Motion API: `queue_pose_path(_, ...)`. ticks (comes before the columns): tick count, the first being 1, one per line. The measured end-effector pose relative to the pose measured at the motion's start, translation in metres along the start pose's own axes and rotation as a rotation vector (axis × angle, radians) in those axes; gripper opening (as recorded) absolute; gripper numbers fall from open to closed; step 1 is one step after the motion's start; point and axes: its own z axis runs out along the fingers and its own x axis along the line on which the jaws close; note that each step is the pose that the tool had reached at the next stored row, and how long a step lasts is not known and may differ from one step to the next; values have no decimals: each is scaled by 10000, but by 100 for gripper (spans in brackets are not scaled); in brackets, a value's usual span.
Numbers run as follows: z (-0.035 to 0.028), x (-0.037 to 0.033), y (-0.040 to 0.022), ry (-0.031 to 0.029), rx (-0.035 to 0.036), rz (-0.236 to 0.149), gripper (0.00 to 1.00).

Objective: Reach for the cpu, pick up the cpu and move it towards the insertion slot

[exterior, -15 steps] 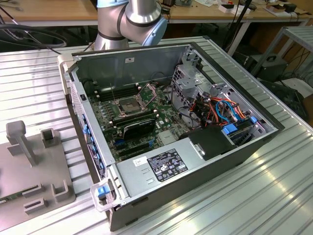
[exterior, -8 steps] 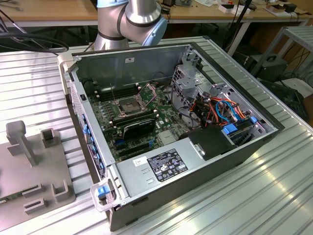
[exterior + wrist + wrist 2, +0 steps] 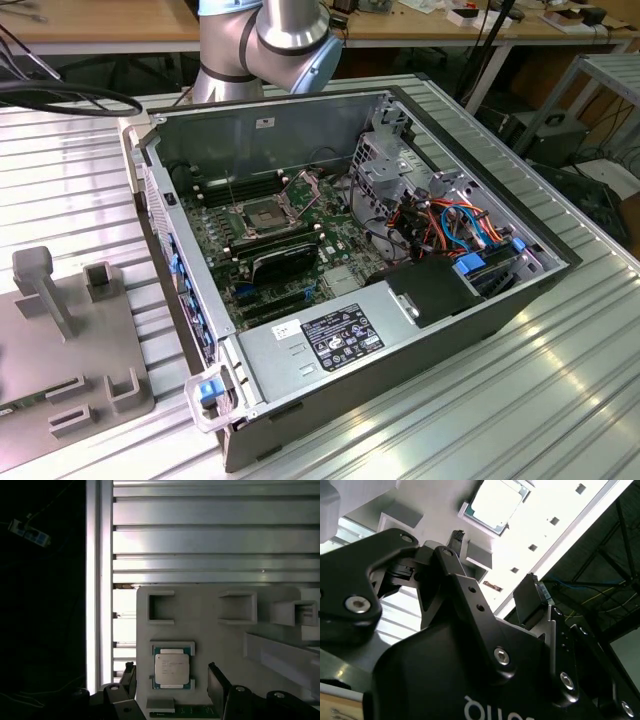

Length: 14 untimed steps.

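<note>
Silver-grey arm (image 3: 290,35) with blue-trimmed joints, matte black end effector (image 3: 494,555), silver hex screws (image 3: 501,655)

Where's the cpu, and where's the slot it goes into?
cpu (image 3: 171,668): first wrist view, middle of its silvery face.
insertion slot (image 3: 262,215): exterior view, dark centre inside the metal frame.

Claw (image 3: 172,676) partly open, empty, facing down.

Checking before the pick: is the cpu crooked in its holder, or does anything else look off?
Nothing stands out. In the first wrist view the cpu lies flat and square in its recess on the grey fixture. The fingers are open, one on each side of the chip with a gap between.
</note>
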Motion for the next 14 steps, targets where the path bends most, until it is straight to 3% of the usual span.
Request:
queue_pose_path(10,115,-1,-5,0,1,0,68)
queue_pose_path(14,204,-3,-9,0,1,1,68)
